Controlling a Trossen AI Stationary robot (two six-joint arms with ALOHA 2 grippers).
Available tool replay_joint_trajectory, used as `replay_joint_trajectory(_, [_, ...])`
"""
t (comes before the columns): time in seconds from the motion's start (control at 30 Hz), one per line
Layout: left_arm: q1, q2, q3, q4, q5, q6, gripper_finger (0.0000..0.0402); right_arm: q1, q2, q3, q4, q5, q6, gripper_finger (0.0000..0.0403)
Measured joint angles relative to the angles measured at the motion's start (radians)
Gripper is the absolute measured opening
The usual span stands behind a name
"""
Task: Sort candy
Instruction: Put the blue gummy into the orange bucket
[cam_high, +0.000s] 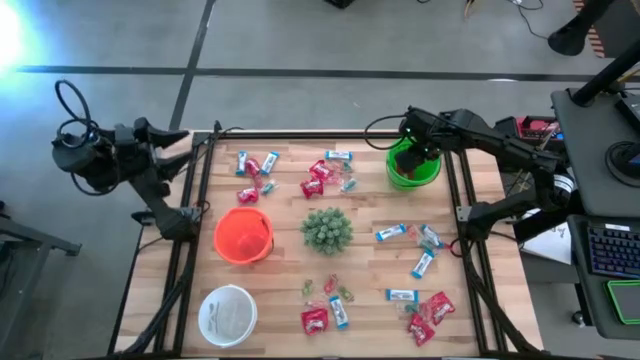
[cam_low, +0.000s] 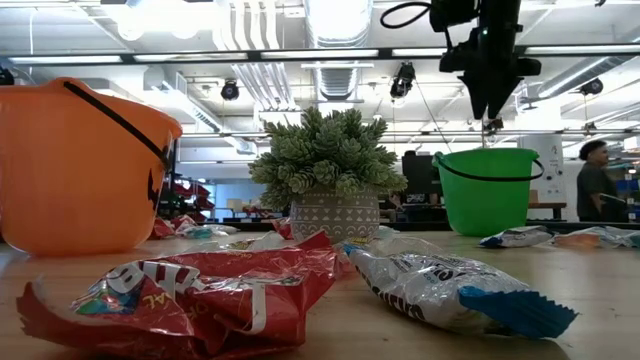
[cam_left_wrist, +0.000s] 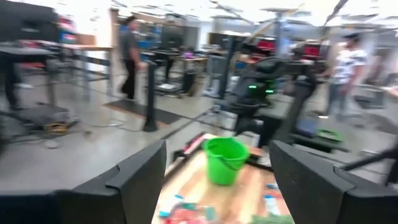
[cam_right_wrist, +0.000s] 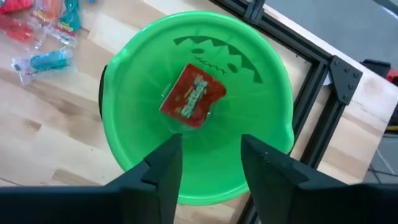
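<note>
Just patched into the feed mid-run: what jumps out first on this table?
The right gripper hangs open directly over the green bucket at the table's far right, with a red candy packet lying in its bottom. An orange bucket sits at the left side and a spiky potted plant mid-table among scattered red packets and blue-and-white bars, while the left gripper moves open off the left edge.

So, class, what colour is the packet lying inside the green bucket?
Red packet, clearest in the right wrist view.

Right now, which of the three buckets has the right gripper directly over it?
The green bucket at the table's far right. The right gripper hangs open above it, a red candy packet inside; the orange and white buckets sit unattended.
</note>
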Motion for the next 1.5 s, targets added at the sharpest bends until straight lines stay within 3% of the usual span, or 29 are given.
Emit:
replay_joint_trajectory(0.2, [0.000, -0.046, 0.000, -0.010, -0.159, 0.050, 0.0269, 0.001, 0.000, 0.000, 0.001, 0.000, 0.082, 0.0169])
replay_joint_trajectory(0.5, [-0.001, -0.143, 0.000, -0.028, -0.162, 0.072, 0.0244, 0.001, 0.000, 0.000, 0.001, 0.000, 0.063, 0.0165])
replay_joint_trajectory(0.67, [-0.020, -0.173, 0.000, -0.025, -0.101, 0.075, 0.0220, 0.001, 0.000, 0.000, 0.003, 0.000, 0.012, 0.0166])
replay_joint_trajectory(0.87, [-0.080, -0.172, 0.025, 0.034, -0.129, 0.094, 0.0206, 0.001, 0.000, 0.000, 0.009, 0.000, 0.002, 0.0162])
replay_joint_trajectory(1.0, [-0.159, -0.115, 0.116, 0.184, -0.253, 0.285, 0.0206, 0.001, 0.000, 0.000, 0.010, 0.000, -0.005, 0.0166])
replay_joint_trajectory(1.13, [-0.236, -0.056, 0.215, 0.242, -0.267, 0.441, 0.0205, 0.001, 0.000, 0.000, 0.012, 0.000, -0.036, 0.0169])
replay_joint_trajectory(1.27, [-0.281, -0.057, 0.251, 0.198, -0.268, 0.407, 0.0205, 0.001, 0.000, 0.000, 0.012, 0.000, -0.045, 0.0167])
replay_joint_trajectory(1.4, [-0.330, -0.122, 0.237, 0.139, -0.270, 0.284, 0.0205, 0.001, 0.000, 0.000, 0.008, 0.000, -0.054, 0.0164])
replay_joint_trajectory(1.5, [-0.403, -0.142, 0.202, 0.124, -0.273, 0.277, 0.0204, 0.001, 0.000, 0.000, 0.007, -0.001, -0.056, 0.0165])
